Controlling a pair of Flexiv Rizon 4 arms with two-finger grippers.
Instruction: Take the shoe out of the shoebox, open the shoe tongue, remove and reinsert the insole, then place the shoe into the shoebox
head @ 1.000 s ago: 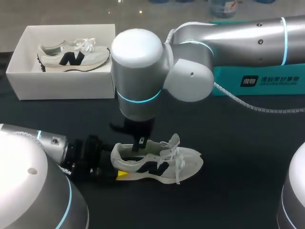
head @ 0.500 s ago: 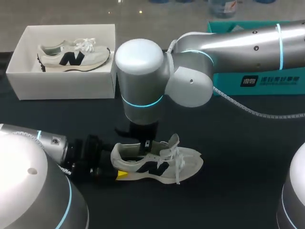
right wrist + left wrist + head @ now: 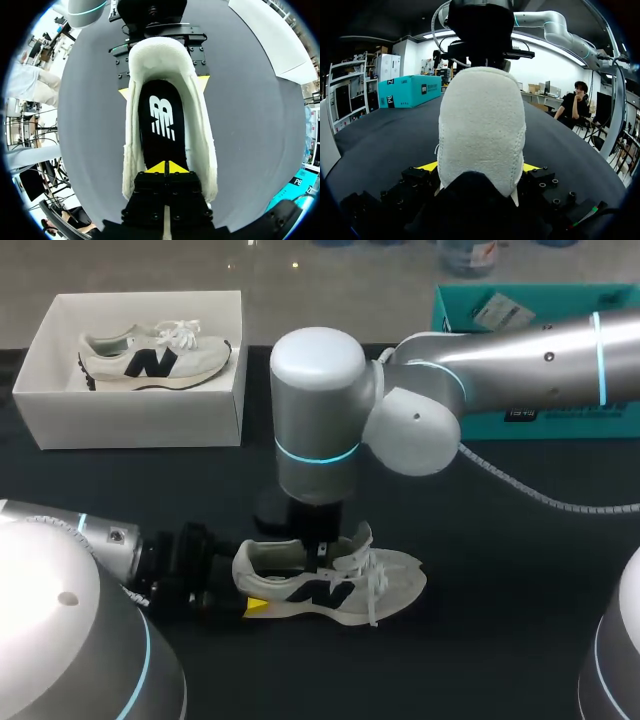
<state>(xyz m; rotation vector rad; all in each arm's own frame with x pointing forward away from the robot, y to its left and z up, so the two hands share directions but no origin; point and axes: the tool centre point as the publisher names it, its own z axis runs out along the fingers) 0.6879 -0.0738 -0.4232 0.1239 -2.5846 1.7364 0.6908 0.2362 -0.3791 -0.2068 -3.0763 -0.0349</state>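
While clamping the shoe [image 3: 330, 580] heel from 9 o'clock with left end effector [image 3: 479, 167], looks like insole [image 3: 161, 120] removal: right end effector [image 3: 165, 167] clenched tip-to-tip over it, gotta open up and pinch its edge.

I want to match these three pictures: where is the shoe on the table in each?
Head view: shoe low in the middle, below the right arm.
Left wrist view: its heel stands between this gripper's fingers.
Right wrist view: seen from above, under this gripper.
Shared landmark: the left gripper clamping the heel.
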